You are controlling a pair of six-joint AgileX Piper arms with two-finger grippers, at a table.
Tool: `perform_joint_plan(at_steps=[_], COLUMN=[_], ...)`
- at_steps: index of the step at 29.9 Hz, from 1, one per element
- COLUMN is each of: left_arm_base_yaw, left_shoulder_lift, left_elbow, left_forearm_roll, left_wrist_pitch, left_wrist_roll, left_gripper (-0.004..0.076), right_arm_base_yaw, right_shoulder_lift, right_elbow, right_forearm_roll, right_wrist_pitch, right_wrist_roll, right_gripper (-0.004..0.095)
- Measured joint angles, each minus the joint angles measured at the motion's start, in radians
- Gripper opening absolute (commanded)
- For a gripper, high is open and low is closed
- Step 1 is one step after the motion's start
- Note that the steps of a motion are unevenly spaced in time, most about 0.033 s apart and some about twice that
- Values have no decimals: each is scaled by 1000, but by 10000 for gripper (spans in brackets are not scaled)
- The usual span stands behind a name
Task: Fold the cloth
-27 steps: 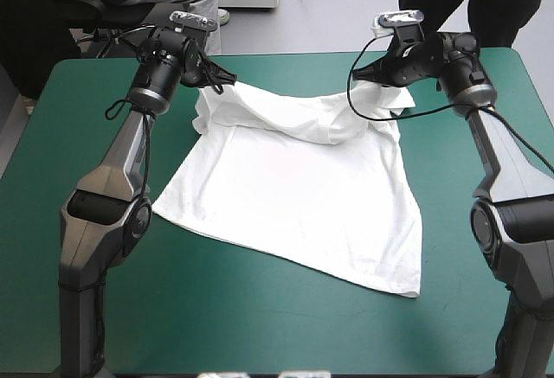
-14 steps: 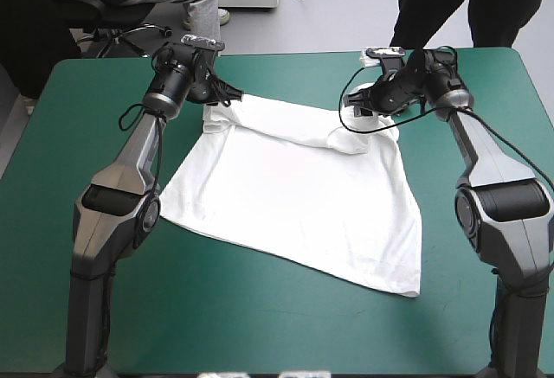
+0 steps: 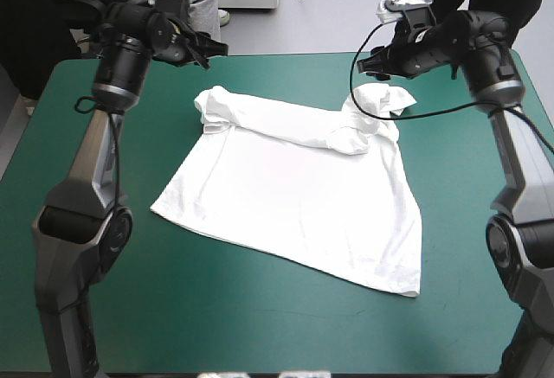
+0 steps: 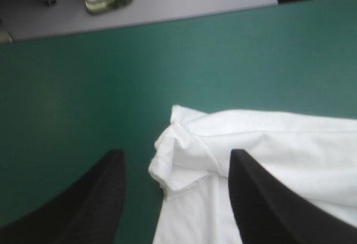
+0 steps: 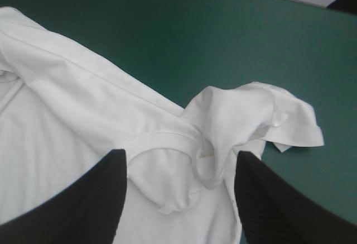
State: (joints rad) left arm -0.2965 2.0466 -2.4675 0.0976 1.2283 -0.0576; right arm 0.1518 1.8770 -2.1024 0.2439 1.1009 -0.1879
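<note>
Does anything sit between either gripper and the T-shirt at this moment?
Nothing visible does. The left gripper and the right gripper hang open above the bunched far corners of the T-shirt, which lies on the table.

One high, two wrist cameras.
The high view overlooks the whole tabletop; wrist views look closely past the left claw and right claw at far corners of the T-shirt, shared with it.

Right claw spread wide over the bunched T-shirt — teal-green cover beyond.
</note>
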Motion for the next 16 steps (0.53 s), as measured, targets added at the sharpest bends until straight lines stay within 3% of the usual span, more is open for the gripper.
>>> perform_joint_plan(at_steps=[9,16], left_arm_base_yaw=[0,0], left_shoulder_lift=[-277,-517], left_elbow=[69,439], left_forearm_roll=[9,13], left_wrist_pitch=[3,3], left_wrist_roll=[75,115], left_gripper=[393,394], right_arm_base_yaw=[0,1], right_shoulder_lift=[-228,-394], right_elbow=[74,329], right_forearm_roll=[-37,-65], right_wrist_pitch=[148,148], right_wrist_roll=[8,11], right_gripper=[486,482])
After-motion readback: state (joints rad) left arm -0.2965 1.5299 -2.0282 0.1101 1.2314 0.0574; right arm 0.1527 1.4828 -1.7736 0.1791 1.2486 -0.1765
